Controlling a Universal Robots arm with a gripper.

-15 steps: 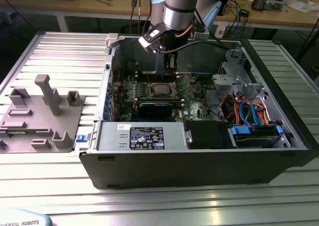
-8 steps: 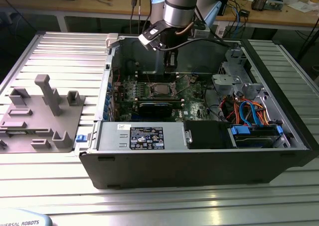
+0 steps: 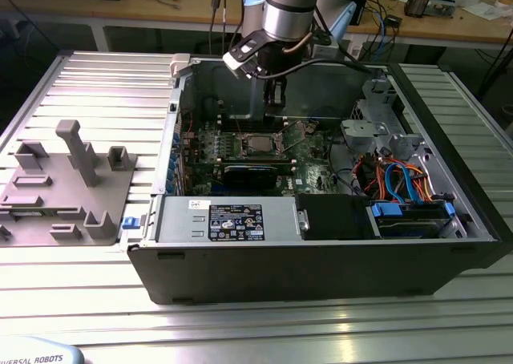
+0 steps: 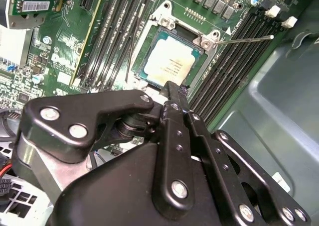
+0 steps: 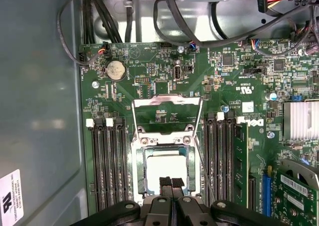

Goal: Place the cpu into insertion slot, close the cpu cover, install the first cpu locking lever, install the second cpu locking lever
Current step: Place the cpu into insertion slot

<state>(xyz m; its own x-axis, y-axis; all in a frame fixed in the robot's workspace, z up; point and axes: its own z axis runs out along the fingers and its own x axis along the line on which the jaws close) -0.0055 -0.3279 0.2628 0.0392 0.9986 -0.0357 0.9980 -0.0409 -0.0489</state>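
**Desk-side:** What's the biggest thing on your screens?

**Me:** In the exterior view I see the ribbed aluminium desk (image 3: 80, 83) with the open dark-grey computer case (image 3: 321, 272) lying on it. A grey moulded plastic fixture tray (image 3: 64, 179) sits at the exterior view's left, just beside the case.

**Desk-side:** Any labels?

**Me:** Several. The long grey power supply box (image 3: 180, 220) along the case's near wall carries a black-and-white printed sticker (image 3: 236, 221). In the first wrist view I get a white printed label (image 5: 10, 196) on the case's inner wall.

**Desk-side:** And inside the case?

**Me:** The green motherboard (image 5: 249, 116) and a bundle of orange and blue cables (image 3: 397, 175).

**Desk-side:** Where's the chip?

**Me:** The small square silver-topped cpu (image 4: 168, 62) lies flat in the metal-rimmed insertion slot (image 5: 139, 169). The thin silvery cpu cover frame (image 5: 167, 101) is swung open, away from the socket. A thin wire locking lever (image 4: 246, 39) sticks out free beside the socket.

**Desk-side:** And the claw?

**Me:** My black claw (image 5: 172, 182) hangs just above the socket's edge, clenched, its fingertips pressed together on nothing.
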